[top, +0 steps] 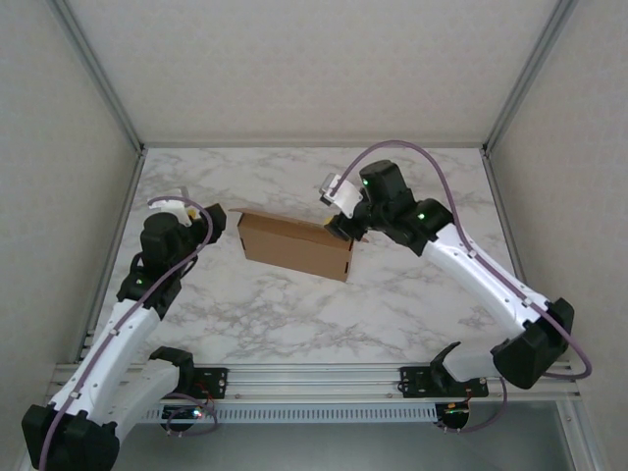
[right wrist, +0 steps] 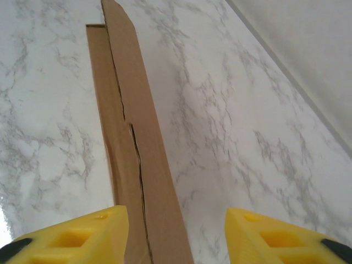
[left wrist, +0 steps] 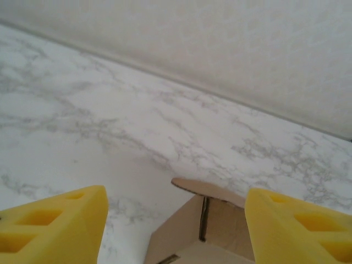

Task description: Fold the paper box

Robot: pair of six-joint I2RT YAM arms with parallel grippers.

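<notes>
The paper box point(top: 294, 245) is a shallow open brown cardboard box lying flat in the middle of the marble table. My left gripper point(top: 217, 220) sits at its left end. In the left wrist view that gripper point(left wrist: 175, 193) is open, and a box corner point(left wrist: 212, 231) with a small protruding flap point(left wrist: 206, 188) lies between the yellow fingers point(left wrist: 60, 225), touching neither. My right gripper point(top: 342, 230) is at the box's far right corner. In the right wrist view it point(right wrist: 176, 212) is open, with the box's long side point(right wrist: 135, 148) running away from beside the left finger point(right wrist: 77, 236).
The marble table point(top: 294, 324) is enclosed by pale walls on the left, right and back, with metal frame posts point(top: 98, 78) at the corners. An aluminium rail point(top: 314, 378) carrying both arm bases runs along the near edge.
</notes>
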